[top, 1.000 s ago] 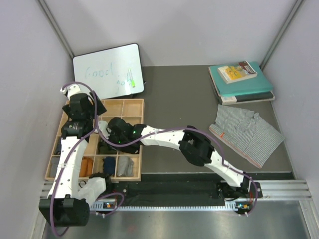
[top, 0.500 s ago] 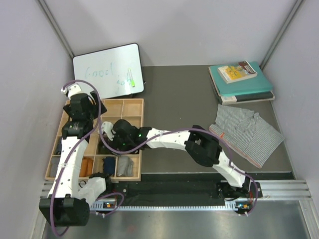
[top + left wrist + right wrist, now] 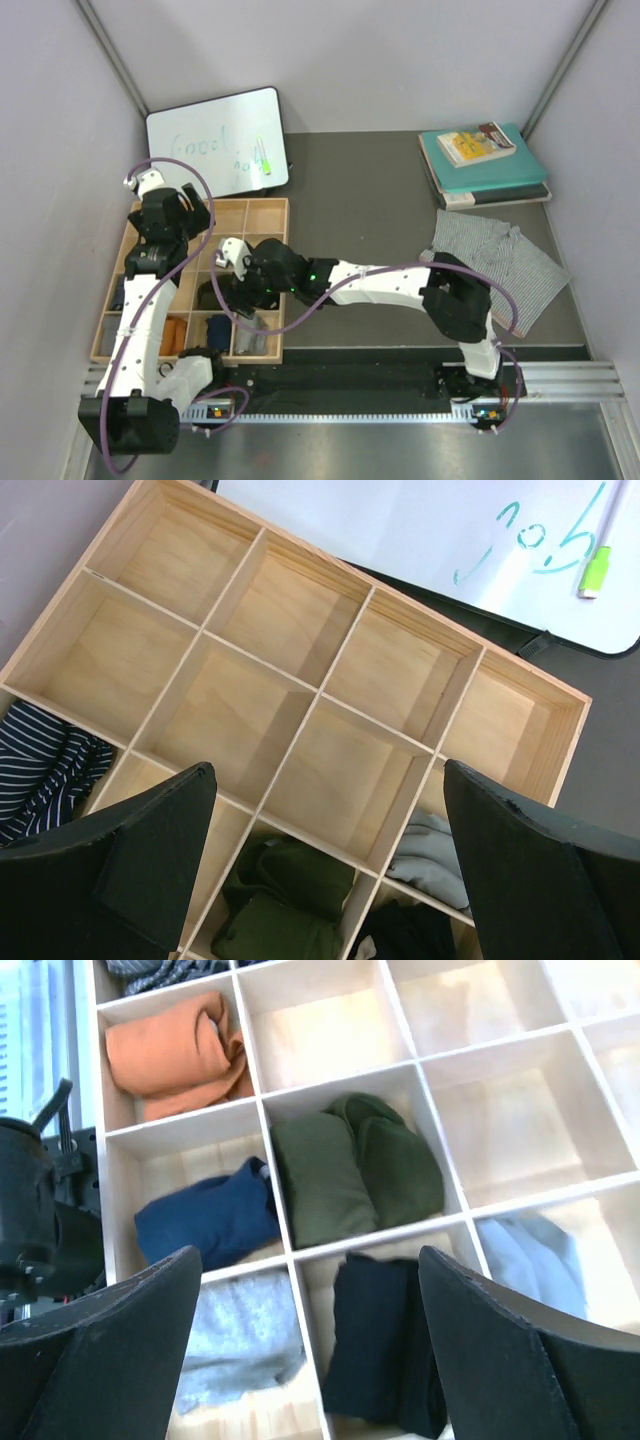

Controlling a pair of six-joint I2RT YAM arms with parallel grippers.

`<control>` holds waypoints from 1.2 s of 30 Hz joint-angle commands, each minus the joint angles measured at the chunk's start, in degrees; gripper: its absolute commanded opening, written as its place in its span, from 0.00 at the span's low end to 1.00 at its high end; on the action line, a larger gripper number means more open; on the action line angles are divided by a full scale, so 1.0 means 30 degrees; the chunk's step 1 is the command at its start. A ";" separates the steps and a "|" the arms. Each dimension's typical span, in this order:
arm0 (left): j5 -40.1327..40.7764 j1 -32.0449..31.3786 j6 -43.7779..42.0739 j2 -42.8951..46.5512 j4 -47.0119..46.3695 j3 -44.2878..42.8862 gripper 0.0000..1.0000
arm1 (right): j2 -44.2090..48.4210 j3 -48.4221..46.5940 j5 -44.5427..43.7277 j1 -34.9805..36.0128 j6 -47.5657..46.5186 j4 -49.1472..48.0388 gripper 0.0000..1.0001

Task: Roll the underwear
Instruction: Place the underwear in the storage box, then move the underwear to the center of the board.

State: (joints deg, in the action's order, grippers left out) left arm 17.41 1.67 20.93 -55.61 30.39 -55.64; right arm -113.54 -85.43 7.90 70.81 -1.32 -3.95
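Observation:
A finely patterned grey-and-white underwear lies spread flat on the table at the right. An olive green underwear sits rolled in a middle compartment of the wooden tray. A light grey one lies in a near compartment beside a black roll. My right gripper hovers open above these compartments, holding nothing. My left gripper hangs open over the tray's far bare compartments, with the olive roll below it.
The tray also holds an orange roll, a navy roll, a pale blue-grey piece and a striped piece. A whiteboard leans behind the tray. Teal books are stacked at the back right.
My right gripper's jaws have opened wide and its wrist has drawn back slightly to the right over the tray. The left arm has stayed where it was.

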 commanded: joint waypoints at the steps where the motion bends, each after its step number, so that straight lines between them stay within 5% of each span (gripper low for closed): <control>1: 0.0027 -0.0001 -0.0208 0.0287 -0.1019 0.0147 0.99 | 0.2890 0.2630 -0.1020 -0.1215 0.1171 -0.1994 0.87; 9: -0.0676 -0.0001 -0.0238 -0.0007 -0.1107 0.0293 0.99 | 0.7284 0.7759 -0.4156 -0.6310 0.3015 0.1256 0.86; 19: -0.2374 -0.0030 -0.0238 -0.0182 -0.1459 0.0557 0.99 | 1.0832 1.0075 -1.0453 -1.2964 0.8962 1.0336 0.86; 26: -0.2727 -0.0088 -0.0267 -0.0007 -0.1518 0.0675 0.99 | 1.1624 1.2507 -0.9284 -1.7677 1.1367 1.0895 0.90; 36: -0.2522 -0.0499 -0.0472 0.0052 -0.1546 0.0675 0.99 | 1.1742 1.3300 -0.8730 -1.8885 1.1573 1.0780 0.71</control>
State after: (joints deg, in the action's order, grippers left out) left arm 9.85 0.40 20.62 -56.14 29.52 -53.78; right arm -80.55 -46.35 -19.59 14.57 31.64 30.00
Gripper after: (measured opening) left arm 0.990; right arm 0.753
